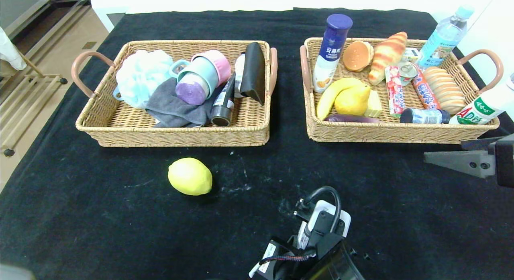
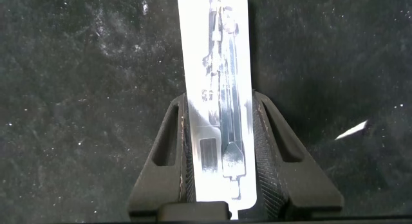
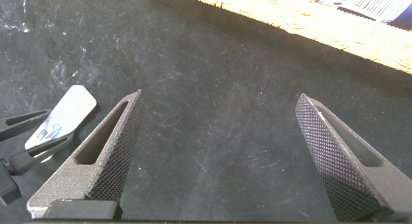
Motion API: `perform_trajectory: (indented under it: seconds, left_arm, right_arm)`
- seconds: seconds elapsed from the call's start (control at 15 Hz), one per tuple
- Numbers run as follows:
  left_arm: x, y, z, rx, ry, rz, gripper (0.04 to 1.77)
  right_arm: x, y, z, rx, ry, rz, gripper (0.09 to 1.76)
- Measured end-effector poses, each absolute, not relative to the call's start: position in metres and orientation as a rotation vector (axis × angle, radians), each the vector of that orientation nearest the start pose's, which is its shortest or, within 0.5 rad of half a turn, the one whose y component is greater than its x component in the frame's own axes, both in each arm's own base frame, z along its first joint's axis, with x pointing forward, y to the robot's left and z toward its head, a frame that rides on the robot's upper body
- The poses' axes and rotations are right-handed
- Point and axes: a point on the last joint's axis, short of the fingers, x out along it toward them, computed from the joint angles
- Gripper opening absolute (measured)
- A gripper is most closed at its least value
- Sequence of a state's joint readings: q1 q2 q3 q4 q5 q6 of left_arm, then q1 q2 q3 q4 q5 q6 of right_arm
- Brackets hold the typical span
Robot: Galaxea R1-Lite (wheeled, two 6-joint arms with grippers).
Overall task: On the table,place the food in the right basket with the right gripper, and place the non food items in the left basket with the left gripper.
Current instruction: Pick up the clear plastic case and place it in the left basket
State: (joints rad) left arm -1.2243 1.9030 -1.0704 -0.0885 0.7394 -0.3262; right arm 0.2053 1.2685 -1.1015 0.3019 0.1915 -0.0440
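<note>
A yellow lemon (image 1: 190, 176) lies on the black cloth in front of the left basket (image 1: 172, 140). My left gripper (image 1: 321, 225) is low at the front centre, shut on a flat white blister pack (image 1: 330, 214). In the left wrist view the pack (image 2: 215, 76) stands clamped between both fingers of the gripper (image 2: 219, 107) above the cloth. My right gripper (image 1: 445, 159) is at the right edge, in front of the right basket (image 1: 401, 134). It is open and empty (image 3: 220, 98); the right wrist view also shows the white pack (image 3: 61, 118).
The left basket holds a bath puff, cups, a grey cloth and dark bottles. The right basket holds a banana, bread, a croissant, an eggplant, cans and bottles. A water bottle (image 1: 443, 35) leans in the back right corner of the right basket.
</note>
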Motion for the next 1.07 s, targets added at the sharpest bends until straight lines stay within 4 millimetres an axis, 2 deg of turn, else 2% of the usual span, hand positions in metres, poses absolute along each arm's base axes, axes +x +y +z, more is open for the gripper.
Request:
perform_trajectory:
  seconds: [0.33, 1.07]
  left_arm:
    - [0.13, -0.309, 0.159, 0.302, 0.445, -0.394, 0.63]
    - [0.161, -0.259, 0.245, 0.235, 0.26, -0.324, 0.63]
  right_arm:
    - [0.181, 0.042, 0.286, -0.045, 0.462, 0.4, 1.71]
    - [0.181, 0.042, 0.286, -0.046, 0.459, 0.4, 1.71]
